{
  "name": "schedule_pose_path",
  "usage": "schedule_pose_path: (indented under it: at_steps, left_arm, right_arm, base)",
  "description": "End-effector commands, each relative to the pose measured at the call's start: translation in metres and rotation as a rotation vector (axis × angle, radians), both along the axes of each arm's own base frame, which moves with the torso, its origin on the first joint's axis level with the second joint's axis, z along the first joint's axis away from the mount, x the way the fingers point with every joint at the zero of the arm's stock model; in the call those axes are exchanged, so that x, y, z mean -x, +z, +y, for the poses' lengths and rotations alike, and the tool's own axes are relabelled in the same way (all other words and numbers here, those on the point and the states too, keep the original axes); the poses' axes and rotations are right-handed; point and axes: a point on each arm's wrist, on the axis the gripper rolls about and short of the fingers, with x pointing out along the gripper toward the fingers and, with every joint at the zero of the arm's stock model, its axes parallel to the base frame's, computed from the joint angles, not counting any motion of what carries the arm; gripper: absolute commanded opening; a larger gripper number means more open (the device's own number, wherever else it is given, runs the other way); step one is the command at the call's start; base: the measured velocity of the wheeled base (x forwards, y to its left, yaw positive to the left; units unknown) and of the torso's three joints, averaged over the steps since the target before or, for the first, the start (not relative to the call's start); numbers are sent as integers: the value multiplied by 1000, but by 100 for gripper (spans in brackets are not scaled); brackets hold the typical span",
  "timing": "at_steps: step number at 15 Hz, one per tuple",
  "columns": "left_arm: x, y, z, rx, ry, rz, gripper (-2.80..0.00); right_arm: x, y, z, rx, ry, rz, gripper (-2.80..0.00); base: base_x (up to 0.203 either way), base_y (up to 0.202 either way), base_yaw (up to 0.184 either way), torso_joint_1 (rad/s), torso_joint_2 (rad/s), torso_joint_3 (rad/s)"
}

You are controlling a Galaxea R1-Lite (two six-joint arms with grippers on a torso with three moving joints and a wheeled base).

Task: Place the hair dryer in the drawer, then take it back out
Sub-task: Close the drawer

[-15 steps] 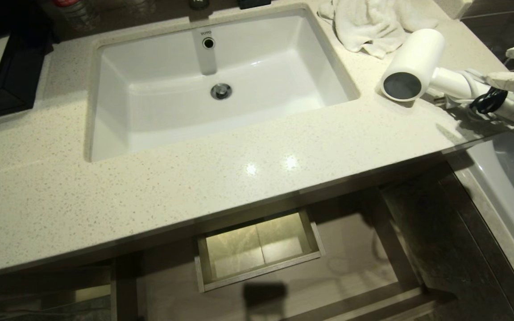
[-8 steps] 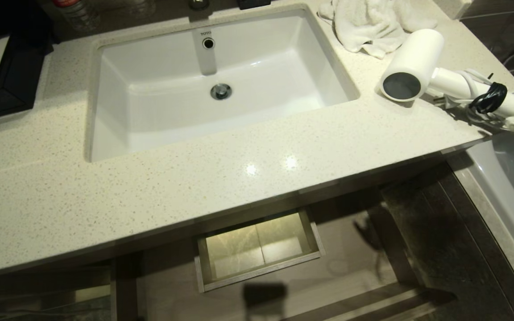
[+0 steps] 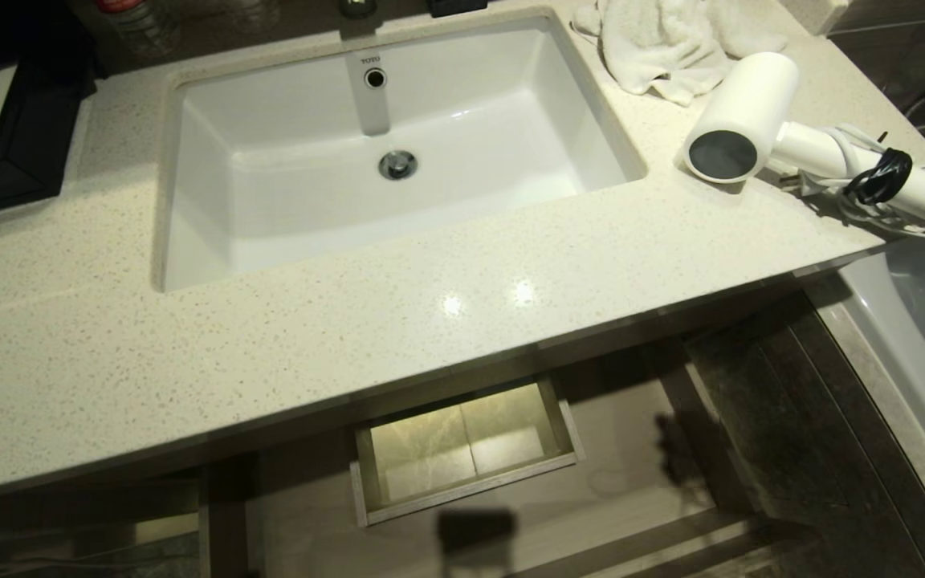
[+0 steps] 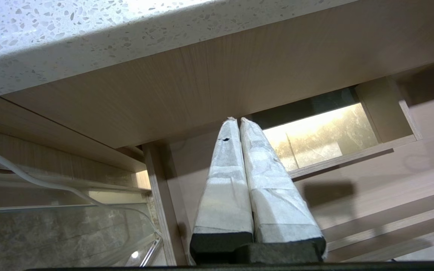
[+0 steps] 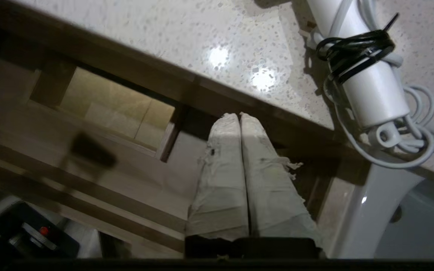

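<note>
The white hair dryer (image 3: 739,112) lies on the speckled counter at the right, its dark grey round end toward me and its handle (image 5: 367,86) wrapped in white cord with a black tie. Below the counter the wood-grain drawer (image 3: 631,457) stands pulled out, its boxed cutout (image 3: 462,449) lit and its floor bare. My right gripper (image 5: 239,114) is shut on nothing, out past the counter's front edge and apart from the dryer; the head view does not show it. My left gripper (image 4: 237,119) is parked shut under the counter, pointing at the drawer (image 4: 352,180).
A white sink (image 3: 398,241) fills the counter's middle, with a crumpled white towel (image 3: 671,40) behind the dryer. A white tub rim (image 3: 904,337) runs along the right beyond the counter's end. A dark framed object (image 3: 5,136) stands at the far left.
My right gripper was open at the dryer's handle a second ago; it has drawn back off the counter, left the head view and shut empty. The hair dryer has stayed put.
</note>
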Motion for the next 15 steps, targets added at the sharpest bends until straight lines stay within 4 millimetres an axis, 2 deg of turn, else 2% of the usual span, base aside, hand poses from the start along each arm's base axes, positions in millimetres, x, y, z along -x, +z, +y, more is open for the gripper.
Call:
schedule_pose_path:
  at_steps: [1,5,8,12,15]
  left_arm:
    - [0,0,0,0,0,1,-280]
    - [0,0,0,0,-1,0,-280]
    - [0,0,0,0,0,1,-280]
    - [0,0,0,0,-2,1,-280]
    - [0,0,0,0,1,1,-280]
  right_arm:
    - [16,-11,3,-1,7,18,-280]
    - [23,-24,4,15,-24,80,-280]
    - [26,-32,1,90,-159,92,-280]
    - [26,-34,1,91,-160,93,-280]
    - [28,-35,2,91,-156,90,-280]
  base:
    - [0,0,0,0,0,0]
    - [0,0,0,0,0,0]
    - [0,0,0,0,0,0]
    - [0,0,0,-8,8,-5]
    - [0,0,0,-241,135,-114]
